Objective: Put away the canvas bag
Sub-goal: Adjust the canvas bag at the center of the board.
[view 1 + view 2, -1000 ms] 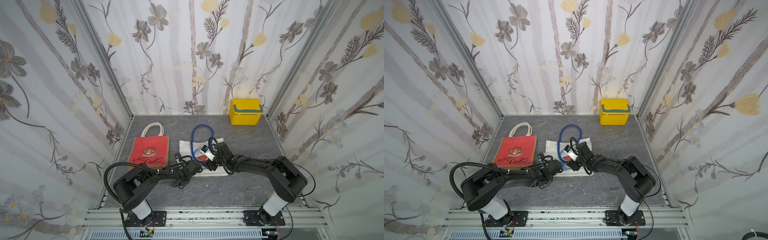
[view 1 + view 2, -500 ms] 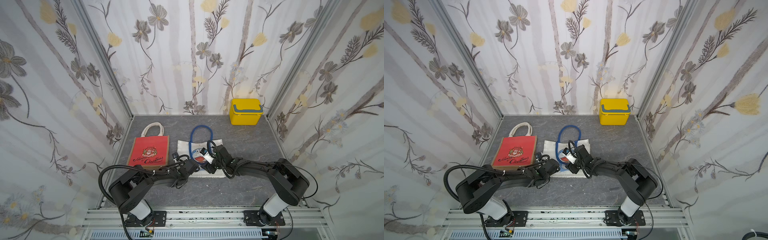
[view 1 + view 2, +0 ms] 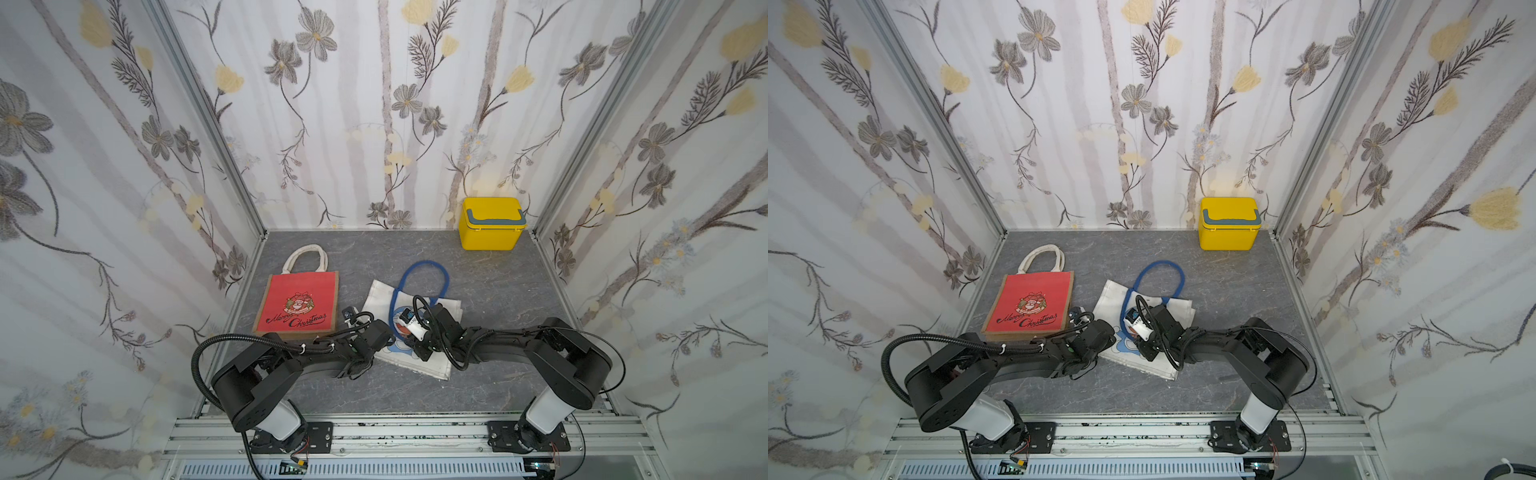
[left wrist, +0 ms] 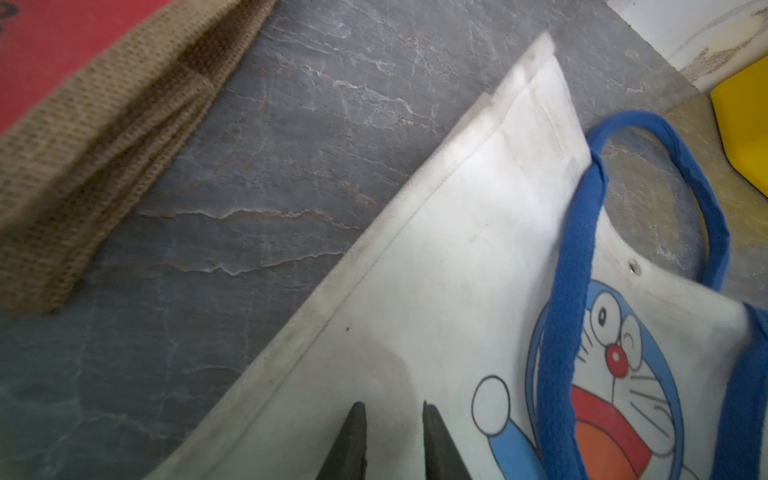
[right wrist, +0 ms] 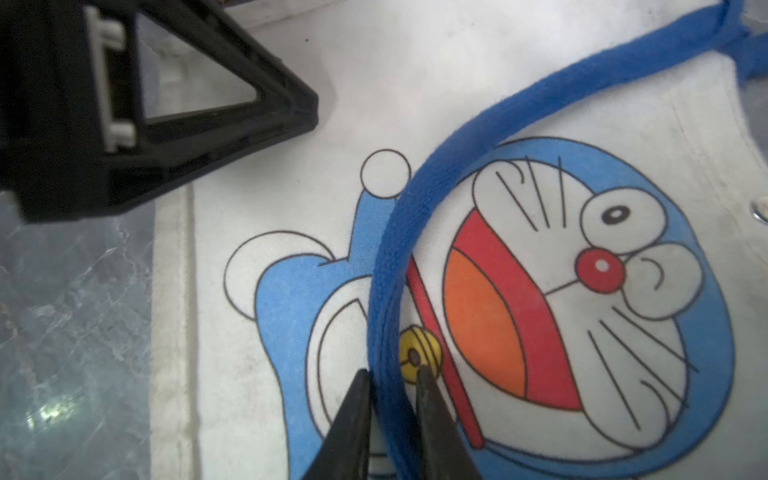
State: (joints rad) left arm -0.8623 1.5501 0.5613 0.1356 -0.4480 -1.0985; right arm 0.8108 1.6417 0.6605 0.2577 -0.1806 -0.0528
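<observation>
Right wrist view: clenched with the right jaws on the blue handle (image 5: 390,270), directly over the cartoon print of the canvas bag (image 5: 415,83). Left wrist view: down at the bag's white cloth with the left jaws, near the side seam, with a narrow gap between the tips; cannot tell whether pinching fabric. In both top views: lying flat on the grey bench (image 3: 498,291), toward the front, under both wrists; near a red Christmas bag (image 3: 299,299), well apart from a yellow box (image 3: 490,237) at the back wall.

Black arms (image 3: 324,361) on white bases (image 3: 278,419), looped cables (image 3: 232,336), left hand (image 4: 392,407) tapering black.
</observation>
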